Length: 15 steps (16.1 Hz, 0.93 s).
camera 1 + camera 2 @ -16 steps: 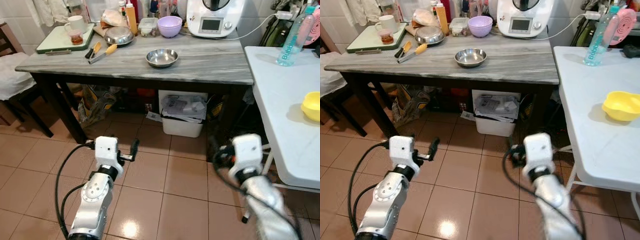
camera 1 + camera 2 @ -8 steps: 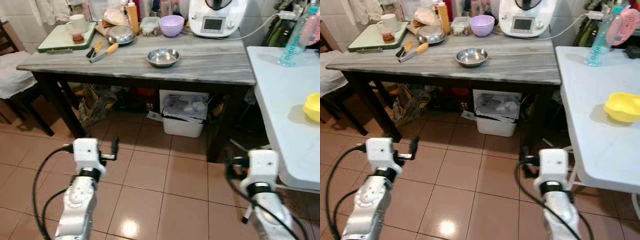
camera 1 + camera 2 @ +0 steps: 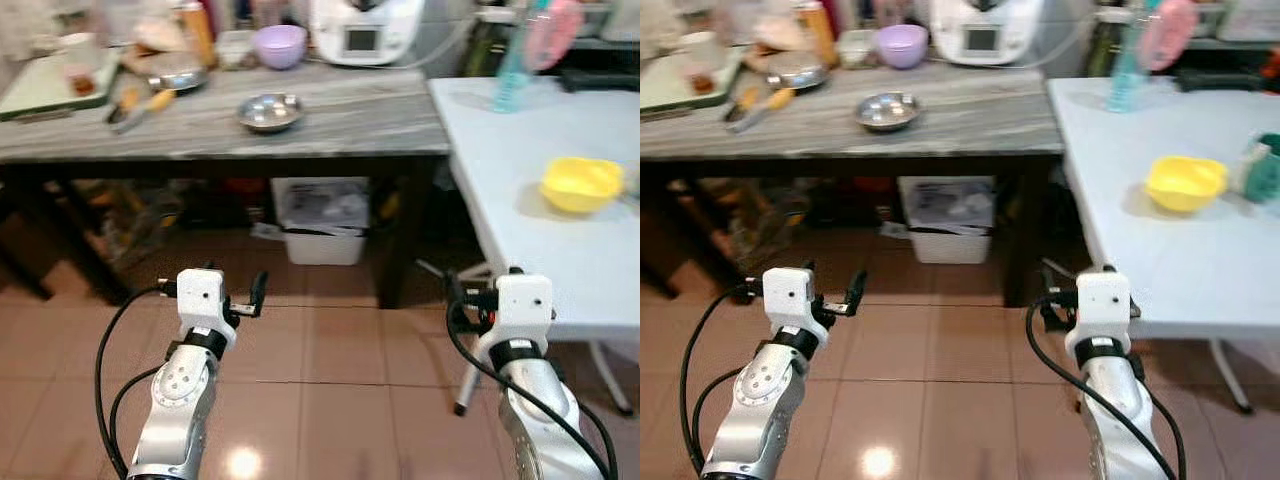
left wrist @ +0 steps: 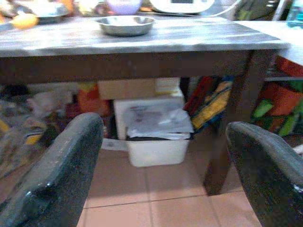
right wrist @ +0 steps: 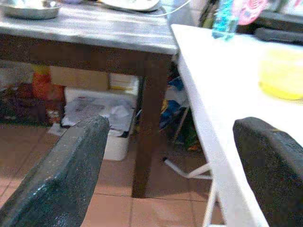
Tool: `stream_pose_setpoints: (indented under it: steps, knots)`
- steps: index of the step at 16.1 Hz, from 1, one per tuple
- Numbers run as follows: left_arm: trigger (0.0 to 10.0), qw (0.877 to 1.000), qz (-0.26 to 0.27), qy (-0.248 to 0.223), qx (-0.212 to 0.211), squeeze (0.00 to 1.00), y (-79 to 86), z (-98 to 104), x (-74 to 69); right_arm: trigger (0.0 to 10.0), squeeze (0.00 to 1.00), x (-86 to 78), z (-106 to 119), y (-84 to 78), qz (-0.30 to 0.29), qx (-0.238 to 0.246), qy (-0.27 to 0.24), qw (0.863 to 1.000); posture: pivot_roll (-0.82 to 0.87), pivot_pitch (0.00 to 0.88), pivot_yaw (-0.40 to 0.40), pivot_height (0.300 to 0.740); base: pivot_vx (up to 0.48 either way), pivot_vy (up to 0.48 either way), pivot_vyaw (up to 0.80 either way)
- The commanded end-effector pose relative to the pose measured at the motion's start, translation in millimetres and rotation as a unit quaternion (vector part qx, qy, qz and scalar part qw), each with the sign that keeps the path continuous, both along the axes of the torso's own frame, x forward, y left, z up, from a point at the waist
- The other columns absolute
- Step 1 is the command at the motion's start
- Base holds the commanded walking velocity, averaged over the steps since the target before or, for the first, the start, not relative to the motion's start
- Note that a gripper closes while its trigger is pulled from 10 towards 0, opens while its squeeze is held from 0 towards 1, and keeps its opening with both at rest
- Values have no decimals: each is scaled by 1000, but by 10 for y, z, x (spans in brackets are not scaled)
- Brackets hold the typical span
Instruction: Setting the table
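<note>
On the white table (image 3: 1160,150) to the robot's right sits a yellow bowl (image 3: 1184,183), with a teal cup (image 3: 1265,170) just beside it and a blue bottle (image 3: 1125,60) well behind. A steel bowl (image 3: 268,111) rests on the grey wooden table (image 3: 330,125) ahead, near a purple bowl (image 3: 279,45) and a white kitchen machine (image 3: 362,28). Both arms are held at about table-top height, in front of the tables — the left gripper (image 4: 165,161) has its fingers spread wide and holds nothing, and the right gripper (image 5: 170,165) is likewise spread and empty, near the white table's edge. A white bin (image 3: 322,220) stands under the grey table.
</note>
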<state>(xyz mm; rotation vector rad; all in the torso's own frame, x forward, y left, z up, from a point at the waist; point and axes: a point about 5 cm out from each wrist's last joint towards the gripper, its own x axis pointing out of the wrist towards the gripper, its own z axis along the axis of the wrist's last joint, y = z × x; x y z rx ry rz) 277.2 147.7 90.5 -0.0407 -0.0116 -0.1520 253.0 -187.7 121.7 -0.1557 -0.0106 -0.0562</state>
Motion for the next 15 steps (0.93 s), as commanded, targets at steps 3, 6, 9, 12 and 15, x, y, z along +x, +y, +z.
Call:
stream_pose_setpoints:
  steps: [3,6,9,12,15]
  knots:
    - [10000,1000,0,-13,-11,0,14,113,-4,10000,0,7,158,25,3,-6,-29,1000,-63,63,43,740,0,0,-367]
    - [10000,1000,-3,-11,-16,0,13,101,3,10000,0,-8,122,28,8,-11,-22,1000,-67,65,43,740,0,-182,0]
    - [10000,1000,-7,-5,-19,0,-12,83,-5,10000,0,2,135,51,14,-15,-23,1000,-72,67,42,740,0,-290,0]
    - [10000,1000,-7,-2,-21,0,-10,83,6,10000,0,31,170,47,11,-18,-32,999,-67,68,39,740,0,-480,0]
    - [10000,1000,-7,-2,-19,0,-8,83,12,10000,0,52,182,40,10,-20,-36,999,-65,64,39,740,0,-480,0]
